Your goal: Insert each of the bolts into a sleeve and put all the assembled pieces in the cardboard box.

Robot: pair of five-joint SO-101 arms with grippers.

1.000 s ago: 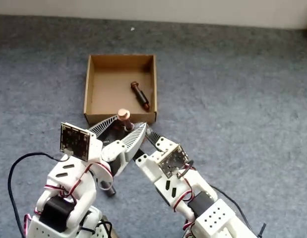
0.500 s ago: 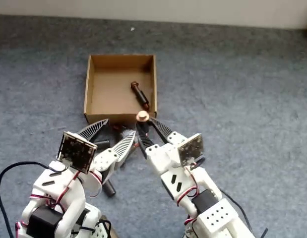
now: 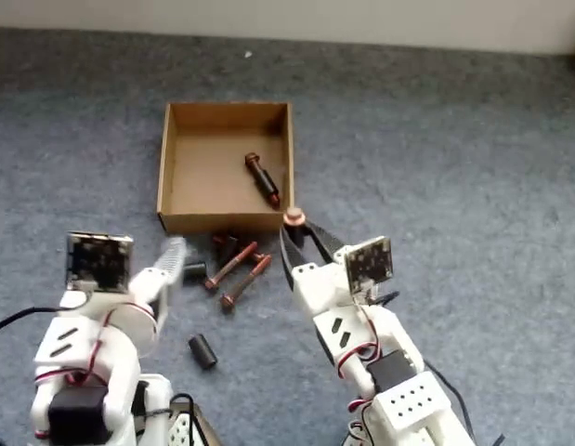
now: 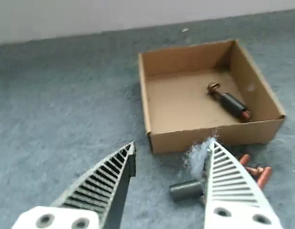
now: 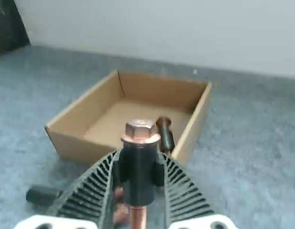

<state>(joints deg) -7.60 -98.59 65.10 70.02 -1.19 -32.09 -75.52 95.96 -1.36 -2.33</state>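
Carpet [image 3: 473, 139] underneath everything, grey. Far left: left gripper [image 4: 173, 143], fingers spread wide apart with nothing between them, well above the carpet and short of the cardboard box [image 3: 163, 158]. Just beside one finger [image 4: 233, 191], a dark sleeve [image 4: 185, 190] on its side on the carpet, outside the jaws. Nearer the arms' bases, a second sleeve [image 3: 203, 351], alone and well apart from the box.

Next to the right, a small heap of copper bolts [image 3: 239, 271] lying slantwise on the carpet, just in front of the box's front wall. Something dark among them by the wall, too jumbled to sort out. Beyond the heap, the box, open at the top. One assembled piece [image 3: 263, 179] flat on its floor, towards the right wall, head end to the back.

Right of the heap: right gripper [image 5: 138, 157], clamped on a black sleeve [image 5: 137, 179] held upright. A bolt through that sleeve, copper head [image 5: 140, 130] seated on top, shank sticking out below. Held piece at the box's front right corner, in the high view just outside the wall.
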